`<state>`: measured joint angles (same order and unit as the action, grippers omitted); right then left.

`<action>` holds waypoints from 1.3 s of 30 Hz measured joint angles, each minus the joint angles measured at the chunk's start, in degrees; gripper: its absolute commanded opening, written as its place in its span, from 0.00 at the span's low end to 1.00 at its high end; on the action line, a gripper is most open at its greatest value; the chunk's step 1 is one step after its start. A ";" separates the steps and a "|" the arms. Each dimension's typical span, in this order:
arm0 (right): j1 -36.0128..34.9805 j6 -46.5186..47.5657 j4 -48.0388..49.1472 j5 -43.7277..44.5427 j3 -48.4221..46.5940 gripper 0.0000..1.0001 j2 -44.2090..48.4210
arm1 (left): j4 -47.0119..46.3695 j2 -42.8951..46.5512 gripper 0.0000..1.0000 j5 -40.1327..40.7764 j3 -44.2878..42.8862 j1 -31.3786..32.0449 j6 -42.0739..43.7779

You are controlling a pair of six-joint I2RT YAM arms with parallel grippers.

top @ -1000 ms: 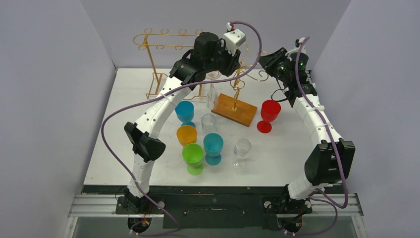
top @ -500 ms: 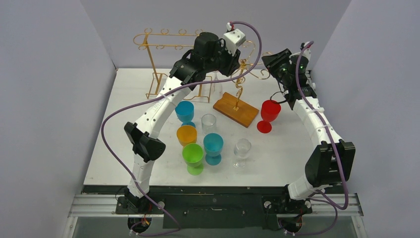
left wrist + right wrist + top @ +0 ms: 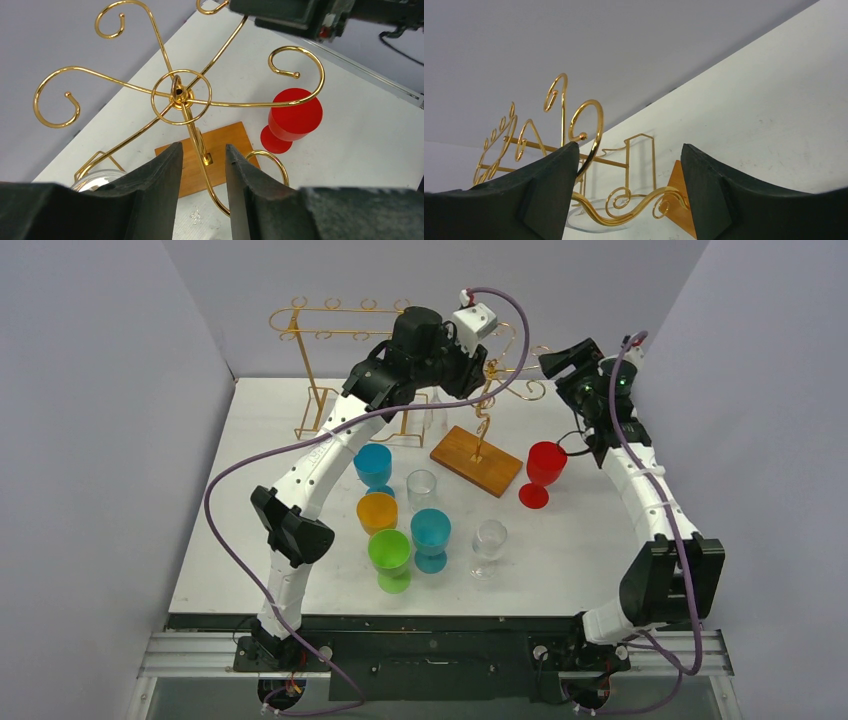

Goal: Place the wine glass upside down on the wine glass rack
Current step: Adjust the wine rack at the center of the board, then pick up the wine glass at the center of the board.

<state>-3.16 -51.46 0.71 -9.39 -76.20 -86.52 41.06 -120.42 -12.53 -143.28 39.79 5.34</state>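
Note:
The gold wine glass rack (image 3: 487, 375) stands on its wooden base (image 3: 477, 458) at the back of the table. A clear wine glass (image 3: 437, 412) hangs upside down at its left side. It shows as a clear round form (image 3: 97, 179) in the left wrist view and as a clear foot (image 3: 594, 220) under a scroll arm in the right wrist view. My left gripper (image 3: 478, 358) hovers above the rack's hub (image 3: 175, 95). Its jaws (image 3: 202, 146) are slightly apart and hold nothing. My right gripper (image 3: 556, 358) is open just right of the rack, its jaws (image 3: 629, 145) wide, with a gold hook (image 3: 591, 125) beside the left finger.
A red goblet (image 3: 545, 465) stands right of the base. Nearer are blue (image 3: 373, 465), orange (image 3: 377, 510), green (image 3: 390, 555) and teal (image 3: 431, 530) goblets, a clear tumbler (image 3: 422, 485) and another clear glass (image 3: 489, 540). A second gold rack (image 3: 340, 320) stands back left. Walls enclose three sides.
My right gripper has opened wide and drawn back to the right, away from the rack. My left jaws have parted a little. The clear glass has shifted slightly up and right.

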 measured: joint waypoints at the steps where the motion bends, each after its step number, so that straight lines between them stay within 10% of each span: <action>1: 0.96 -0.04 -0.96 -0.15 0.79 0.71 1.27 | 0.13 0.00 0.40 -0.07 -0.04 -0.02 0.02; 9: 9.01 0.76 -6.45 -1.27 3.80 0.75 13.42 | 1.40 0.87 0.55 -1.49 -4.85 -1.46 -1.05; 16: 8.28 5.09 -14.05 4.09 14.03 0.73 23.82 | 3.98 8.92 0.98 -3.98 3.87 -4.37 -2.56; 39: -0.59 14.84 -30.58 14.60 19.63 0.48 13.46 | 10.95 37.75 0.96 -7.23 39.74 -9.75 0.55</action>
<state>-3.75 -36.62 -29.87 5.21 -56.58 -73.06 52.01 -82.67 -19.77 -103.55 30.04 5.89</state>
